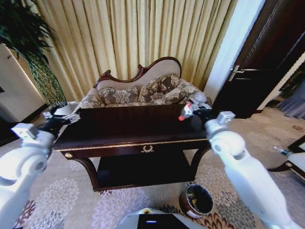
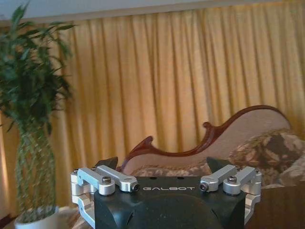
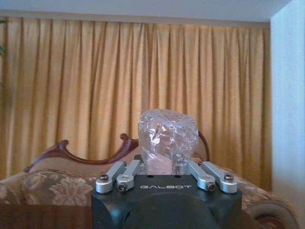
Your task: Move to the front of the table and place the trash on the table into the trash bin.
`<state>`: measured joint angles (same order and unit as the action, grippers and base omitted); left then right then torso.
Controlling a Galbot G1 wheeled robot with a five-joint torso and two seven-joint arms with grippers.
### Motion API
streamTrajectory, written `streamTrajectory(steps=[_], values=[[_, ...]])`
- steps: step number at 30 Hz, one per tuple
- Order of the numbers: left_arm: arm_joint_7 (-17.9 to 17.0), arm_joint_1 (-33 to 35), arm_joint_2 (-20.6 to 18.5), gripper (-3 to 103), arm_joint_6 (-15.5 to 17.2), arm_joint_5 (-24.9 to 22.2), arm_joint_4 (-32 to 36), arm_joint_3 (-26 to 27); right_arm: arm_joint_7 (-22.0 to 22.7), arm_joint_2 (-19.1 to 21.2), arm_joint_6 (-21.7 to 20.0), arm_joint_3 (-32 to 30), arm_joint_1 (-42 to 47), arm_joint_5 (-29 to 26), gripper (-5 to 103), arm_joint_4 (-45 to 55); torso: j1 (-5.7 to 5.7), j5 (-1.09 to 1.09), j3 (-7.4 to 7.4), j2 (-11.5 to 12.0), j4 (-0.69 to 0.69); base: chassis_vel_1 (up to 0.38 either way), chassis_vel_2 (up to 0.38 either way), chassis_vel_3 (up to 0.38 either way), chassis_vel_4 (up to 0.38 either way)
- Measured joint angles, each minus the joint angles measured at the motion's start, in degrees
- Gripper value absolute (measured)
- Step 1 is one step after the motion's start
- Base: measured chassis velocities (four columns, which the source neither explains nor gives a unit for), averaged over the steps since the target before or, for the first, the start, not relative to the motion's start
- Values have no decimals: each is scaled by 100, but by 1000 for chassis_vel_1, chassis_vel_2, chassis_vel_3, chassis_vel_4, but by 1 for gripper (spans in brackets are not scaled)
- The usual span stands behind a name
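1. Right gripper is hanging over the table's right end, clamping a crumpled clear plastic bottle.
2. Left gripper is hovering over the left end, fingers spread, gripping nothing.
3. Trash bin is sitting on the carpet below the right corner.

Background: pleated gold curtains span the rear wall. An upholstered sofa with carved dark wood frame carries floral cushions. Potted plant at left. Dark door at right. Floral-patterned carpet covers the floor.
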<state>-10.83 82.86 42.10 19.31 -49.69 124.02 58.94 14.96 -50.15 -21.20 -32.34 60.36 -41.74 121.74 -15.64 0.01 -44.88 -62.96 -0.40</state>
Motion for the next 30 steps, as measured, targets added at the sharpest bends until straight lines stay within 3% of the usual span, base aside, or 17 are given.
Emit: streamTrajectory(steps=[9, 30], values=[[193, 21, 102, 100, 21, -69, -354, 319, -240, 65, 101, -541, 603, 67, 27, 30, 0, -1, 0, 0, 0, 0, 0, 0, 0], [169, -42, 74, 100, 81, 155, -219, 16, -302, -70, 46, -736, 974, 3, 27, 249, -2, -1, 0, 1, 0, 57, -57, -61, 61]])
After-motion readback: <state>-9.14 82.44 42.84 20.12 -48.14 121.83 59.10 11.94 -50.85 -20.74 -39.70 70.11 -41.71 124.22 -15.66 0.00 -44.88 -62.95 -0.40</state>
